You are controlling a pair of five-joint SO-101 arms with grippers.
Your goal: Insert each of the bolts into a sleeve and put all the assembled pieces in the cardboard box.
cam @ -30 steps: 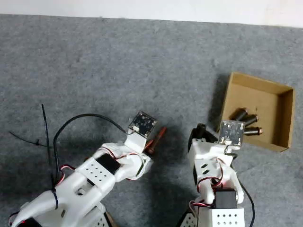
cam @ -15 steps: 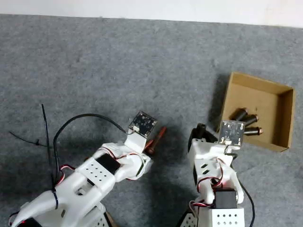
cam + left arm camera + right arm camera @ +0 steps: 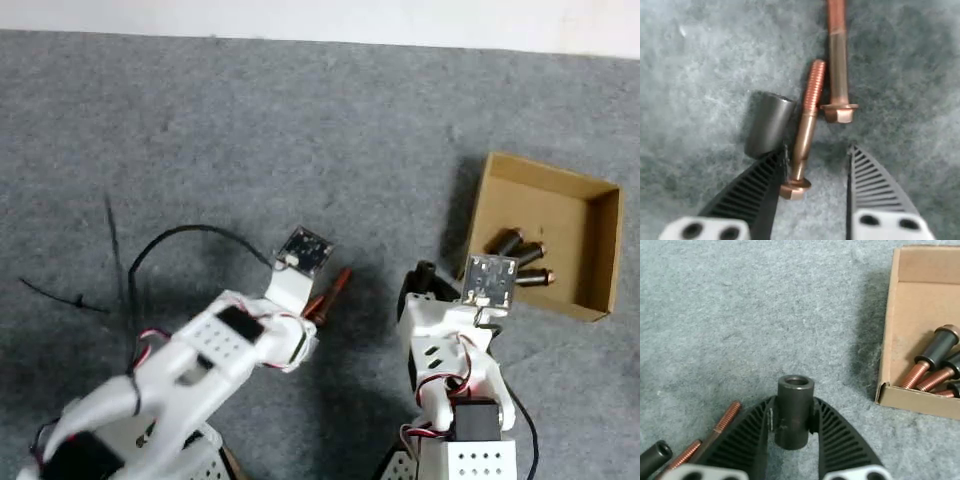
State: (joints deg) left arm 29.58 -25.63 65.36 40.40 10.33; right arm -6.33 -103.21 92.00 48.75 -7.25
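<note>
Shifted slightly, left gripper (image 3: 817, 150) hangs open astride bolt (image 3: 806, 125); right gripper (image 3: 793, 404) clamps sleeve (image 3: 796, 389).

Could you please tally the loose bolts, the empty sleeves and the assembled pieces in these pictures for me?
Loose bolts: 2
Empty sleeves: 2
Assembled pieces in the cardboard box: 3
Total: 7
</note>
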